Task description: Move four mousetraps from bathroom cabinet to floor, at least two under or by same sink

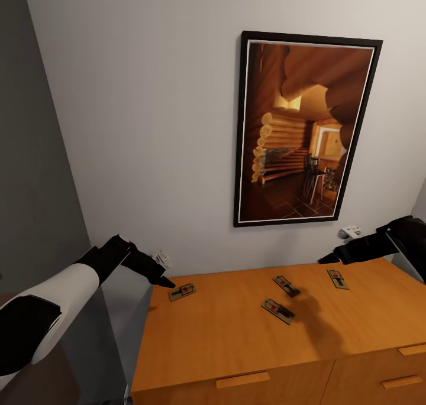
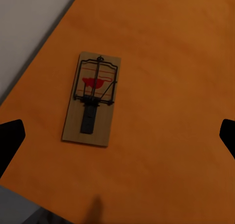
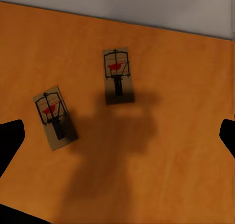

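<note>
Mousetraps, four of them, lie flat on the orange-brown top of the cabinet [image 1: 236, 334], under a framed picture [image 1: 305, 130] of a log interior on the white wall. The leftmost mousetrap [image 1: 181, 291] sits near the top's left back corner, just beside the left end effector [image 1: 167, 282], which hovers over it with its fingers spread open and empty; the left wrist view shows this trap [image 2: 92, 97] between the two dark fingertips [image 2: 10, 140], with a red mouse printed on its wooden base and dark wire. Two more traps lie near the middle [image 1: 286, 285] [image 1: 278, 311], and a fourth trap [image 1: 338, 278] lies further right, near the right end effector [image 1: 326, 258], whose fingers also stand apart, holding nothing. Three drawer handles [image 1: 242, 380] show on the cabinet front.
</note>
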